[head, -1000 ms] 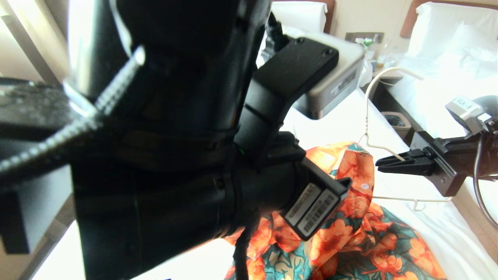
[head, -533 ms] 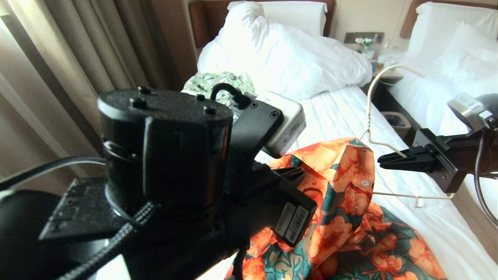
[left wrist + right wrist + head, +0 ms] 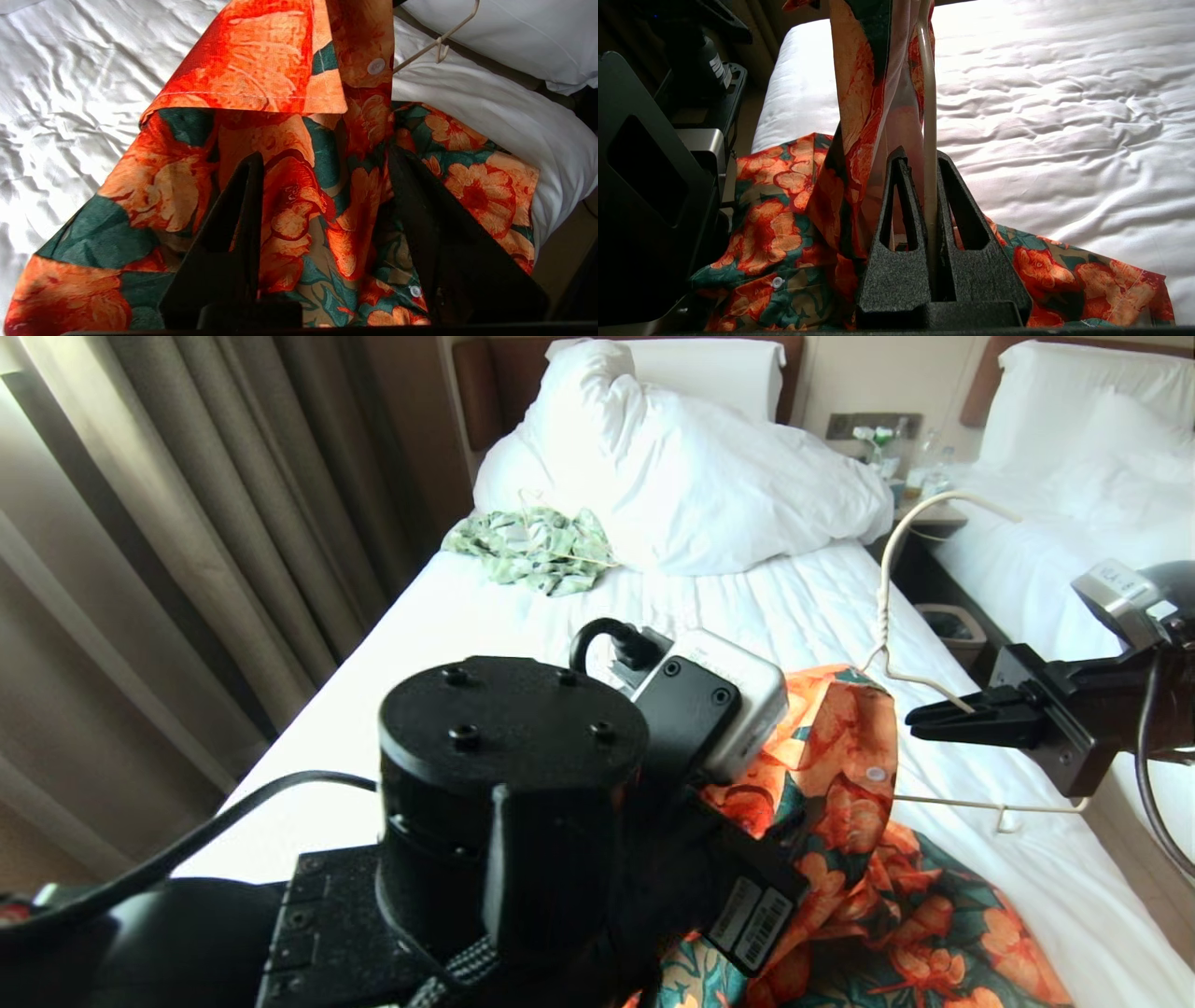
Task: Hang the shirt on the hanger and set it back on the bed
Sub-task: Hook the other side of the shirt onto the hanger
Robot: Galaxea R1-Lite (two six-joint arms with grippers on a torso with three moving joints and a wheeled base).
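The shirt (image 3: 840,859) is half lifted: one front edge with its collar is draped up over the hanger (image 3: 885,616), while the rest trails down onto the bed (image 3: 467,607) in a loose heap near its foot. The hanger stands upright above the shirt, hook pointing up, because the right gripper (image 3: 920,721) has its fingers pressed together on the wire just beside the shirt's raised edge; as I read it, that steadies the frame in the air so cloth can be worked over it.

The left gripper (image 3: 327,186) hovers right over the shirt's lower front, jaws spread with flowered cloth between them and nothing pinched that I can make out. It looks placed to take a fresh hold on the fabric and draw it across the hanger's free shoulder, which juts bare on the far side of the shirt from the left arm.

Beyond the shirt the sheet is smooth and white. Farther up the bed lie a pale green garment (image 3: 532,549) and a rumpled duvet (image 3: 709,476) against the headboard (image 3: 471,387). Curtains (image 3: 187,523) hang along one side; a second bed (image 3: 1074,457) sits past the hanger.
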